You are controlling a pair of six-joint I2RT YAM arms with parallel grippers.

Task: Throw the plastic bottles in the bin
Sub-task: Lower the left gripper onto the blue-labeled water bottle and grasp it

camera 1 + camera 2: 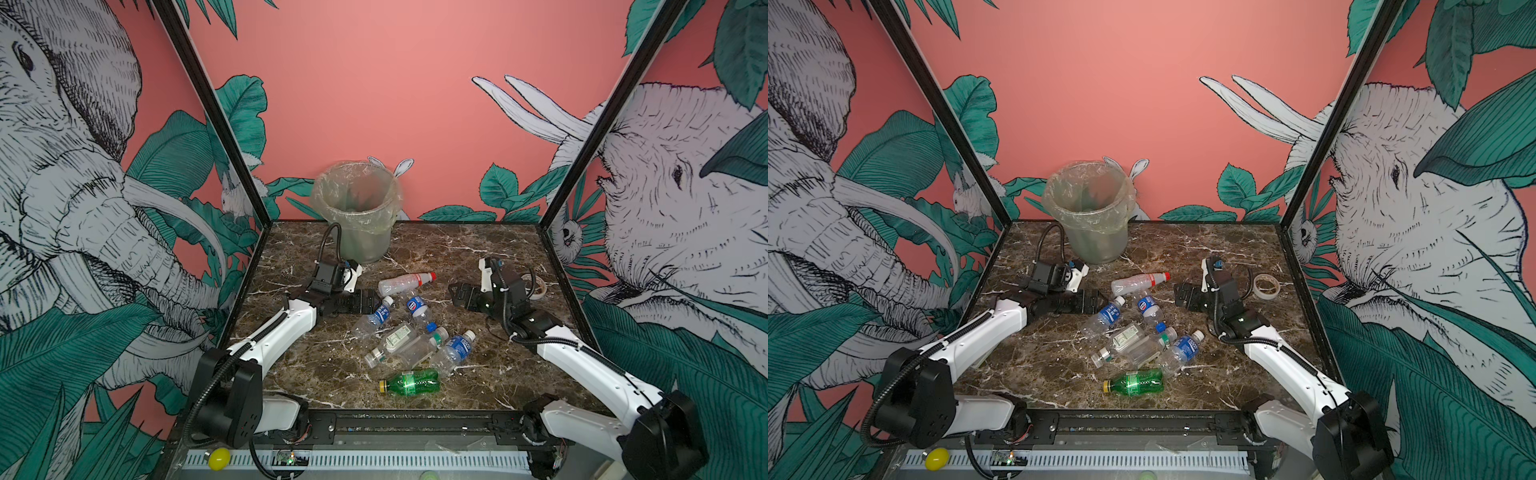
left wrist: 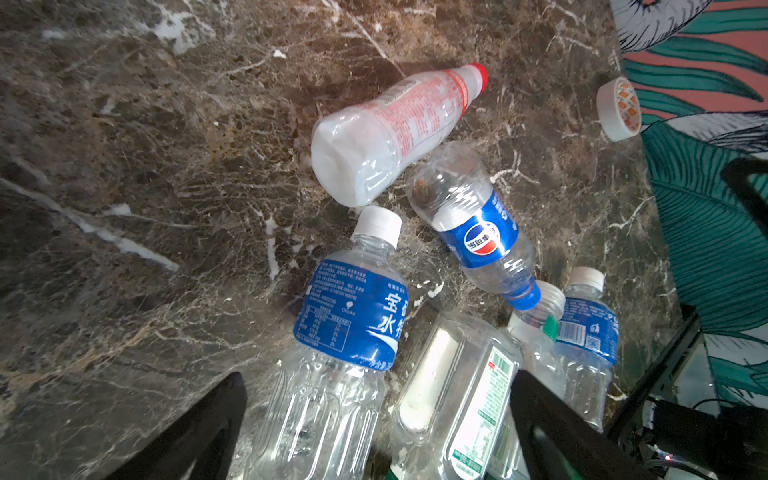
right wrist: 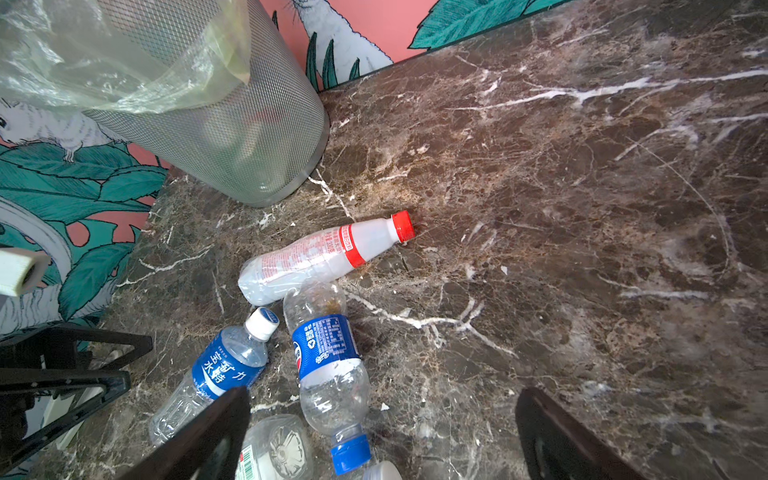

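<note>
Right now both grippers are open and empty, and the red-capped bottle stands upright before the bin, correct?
No: the red-capped bottle lies on its side before the bin, as both top views show. The left gripper and right gripper are open and empty.

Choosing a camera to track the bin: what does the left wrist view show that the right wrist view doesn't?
Only the left wrist view: the tape roll. Only the right wrist view: the bin with its bag liner. Both: the red-capped bottle, the blue-capped bottle, the white-capped bottle beside them, and the marble table.
</note>
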